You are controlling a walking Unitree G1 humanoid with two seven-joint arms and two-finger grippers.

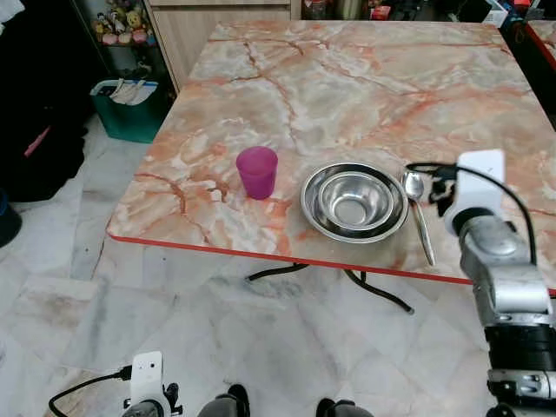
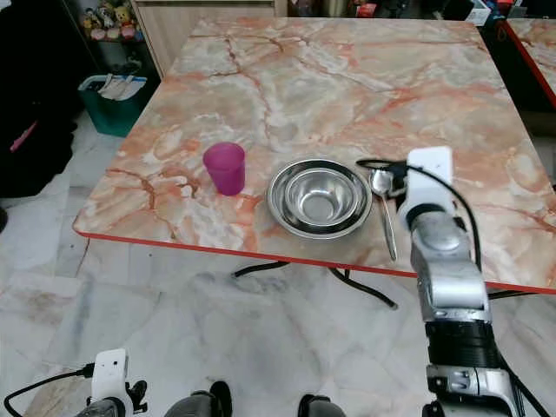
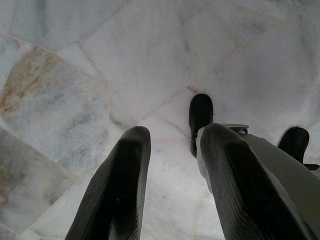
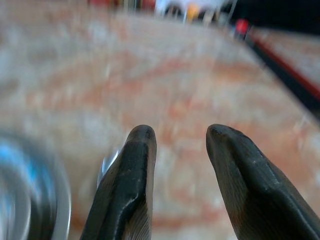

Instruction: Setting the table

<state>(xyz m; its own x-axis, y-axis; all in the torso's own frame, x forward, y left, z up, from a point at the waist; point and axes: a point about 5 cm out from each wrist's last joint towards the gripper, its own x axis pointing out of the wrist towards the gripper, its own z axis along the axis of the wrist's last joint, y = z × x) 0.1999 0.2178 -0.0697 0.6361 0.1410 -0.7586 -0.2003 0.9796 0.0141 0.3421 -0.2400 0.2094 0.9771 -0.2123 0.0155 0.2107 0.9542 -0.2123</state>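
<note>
Down at the bottom edge, nearest the camera, the left gripper (image 3: 170, 150) hangs idle by the robot's leg over the pale marble floor (image 1: 174, 330) — its two black fingers stand apart w/ nothing between them, and the robot's dark feet show beyond them. Further up on the left, past the table's corner, a green bin (image 1: 130, 109) stands on the floor beside a wooden cabinet (image 1: 234, 22). Next comes the table (image 1: 365, 78), pink-orange marble top w/ a red edge. Near its front edge, going left to right: a purple cup (image 1: 257, 171), upright, apart from the rest; then a steel bowl (image 1: 354, 201), which looks like two bowls nested, a smaller one inside a wider one; then a metal spoon (image 1: 420, 213) that lies just beside the bowl's right rim, its round end away from the robot and its handle pointing to the table's front edge. On the right the silver arm is raised over the table edge, and the right gripper (image 4: 177, 150) hovers low above the tabletop near the spoon's round end — fingers apart, gripping nothing. That wrist pic is blurred, so I cannot tell if a fingertip touches the spoon.
</note>
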